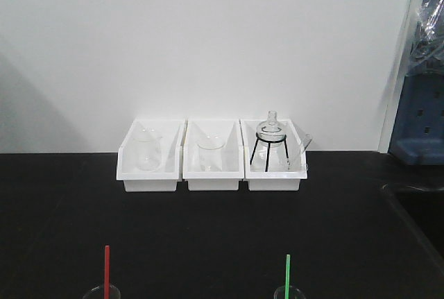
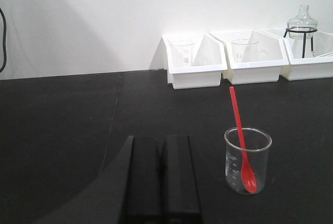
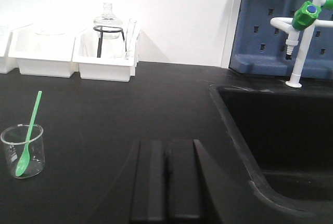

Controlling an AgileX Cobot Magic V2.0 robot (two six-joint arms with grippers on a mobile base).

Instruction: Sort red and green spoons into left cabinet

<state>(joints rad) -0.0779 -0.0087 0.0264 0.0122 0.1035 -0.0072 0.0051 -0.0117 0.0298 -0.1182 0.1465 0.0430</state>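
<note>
Red plastic spoon (image 2: 239,122) stood bowl-down in a small clear glass beaker (image 2: 234,168), handle leaning up & away toward the back wall, tip tilted a bit left. Green plastic spoon (image 3: 34,117) sat the same way in a second clear glass beaker (image 3: 9,151), handle tipped up & rightward in the right wrist view. Both beakers were on the black bench (image 2: 62,130), well apart, red on your left, green on your right. Each long axis was near upright, not flat, so I'd say you'd take the handle above the rim.

Left fingers (image 2: 145,177) were pressed together w/ nothing btwn them; red spoon lay ahead & to their right, near. Right fingers (image 3: 151,182) were likewise closed & empty; green spoon lay ahead & far off to their left. Left arm was nearer for red, right arm for green. Neither touched a spoon, so I'd judge the task not begun.

Further back: three white plastic bins (image 1: 149,182) w/ glassware along the wall, a sunken black sink (image 3: 229,104) on the right. Left cabinet wasn't in any view, so you couldn't tell which way to carry.
</note>
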